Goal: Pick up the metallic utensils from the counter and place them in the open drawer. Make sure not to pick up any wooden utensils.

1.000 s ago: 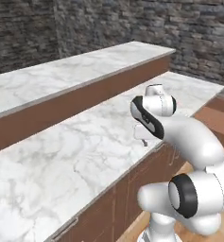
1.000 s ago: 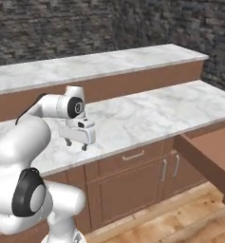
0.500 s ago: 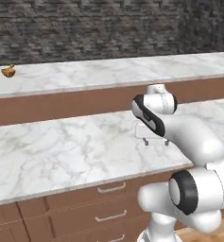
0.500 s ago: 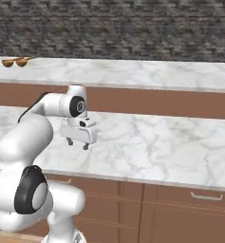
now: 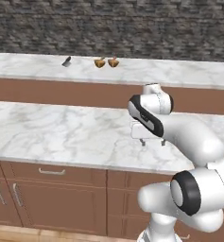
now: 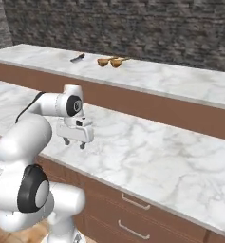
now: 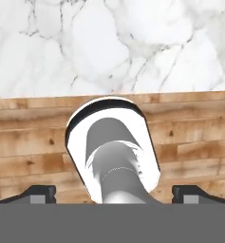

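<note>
On the raised back ledge [image 5: 179,73], near the stone wall [image 5: 111,23], lie the two wooden spoons [image 5: 106,62], side by side and close together. From the right base view their rounded heads [image 6: 109,62] sit toward the left and the thin handles run off to the right, roughly along the ledge. Just left of them rests a small grey metal utensil [image 5: 66,61]; in the right base view [image 6: 77,58] its long axis slants, but which end is the handle is too small to tell.

Below the ledge, a brown wooden riser [image 6: 147,102] drops to the lower marble counter [image 5: 61,134], white with grey veins. Brown cabinet fronts with metal handles [image 5: 52,171] run under its edge, and the hand view looks down on plank flooring [image 7: 28,142] beyond the counter rim.

Bent forward from the base, the arm holds the claw [image 5: 152,142] pointing straight down over the floor, short of the lower counter, well apart from the utensils. Its fingers [image 6: 66,141] stand wide and released, holding nothing.
</note>
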Controlling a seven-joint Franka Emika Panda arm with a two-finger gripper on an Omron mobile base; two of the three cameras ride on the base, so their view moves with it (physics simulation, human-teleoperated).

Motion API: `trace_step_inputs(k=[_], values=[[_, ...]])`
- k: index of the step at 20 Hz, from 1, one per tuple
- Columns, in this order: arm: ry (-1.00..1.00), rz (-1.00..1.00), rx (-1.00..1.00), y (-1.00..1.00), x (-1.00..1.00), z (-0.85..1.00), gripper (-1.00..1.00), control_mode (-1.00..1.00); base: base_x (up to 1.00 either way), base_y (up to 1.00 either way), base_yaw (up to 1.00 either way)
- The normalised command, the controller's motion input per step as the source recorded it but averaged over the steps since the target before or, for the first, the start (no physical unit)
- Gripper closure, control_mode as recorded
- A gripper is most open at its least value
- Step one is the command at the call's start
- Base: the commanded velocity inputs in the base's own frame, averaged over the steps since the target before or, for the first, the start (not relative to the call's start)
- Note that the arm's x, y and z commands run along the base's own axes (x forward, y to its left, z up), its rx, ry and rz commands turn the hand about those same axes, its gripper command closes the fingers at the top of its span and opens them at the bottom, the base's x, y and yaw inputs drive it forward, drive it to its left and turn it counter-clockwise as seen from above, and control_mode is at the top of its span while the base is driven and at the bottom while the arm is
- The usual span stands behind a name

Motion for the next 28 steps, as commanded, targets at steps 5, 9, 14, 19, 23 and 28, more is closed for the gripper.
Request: trace_step_inputs(k=[5, 9, 14, 19, 23, 28], values=[[0.0, 0.0, 0.0, 0.0, 0.0, 0.0, -1.0, 1.0, 0.09, 1.0, 0.35], [0.0, 0.0, 0.0, 0.0, 0.0, 0.0, -1.0, 1.0, 0.34, 1.0, 0.16], [0.0, 0.0, 0.0, 0.0, 0.0, 0.0, -1.0, 1.0, 0.56, 1.0, 0.01], [0.0, 0.0, 0.0, 0.0, 0.0, 0.0, -1.0, 1.0, 0.7, 1.0, 0.0], [0.0, 0.0, 0.0, 0.0, 0.0, 0.0, -1.0, 1.0, 0.6, 1.0, 0.0], [0.0, 0.0, 0.0, 0.0, 0.0, 0.0, -1.0, 1.0, 0.51, 1.0, -0.01]])
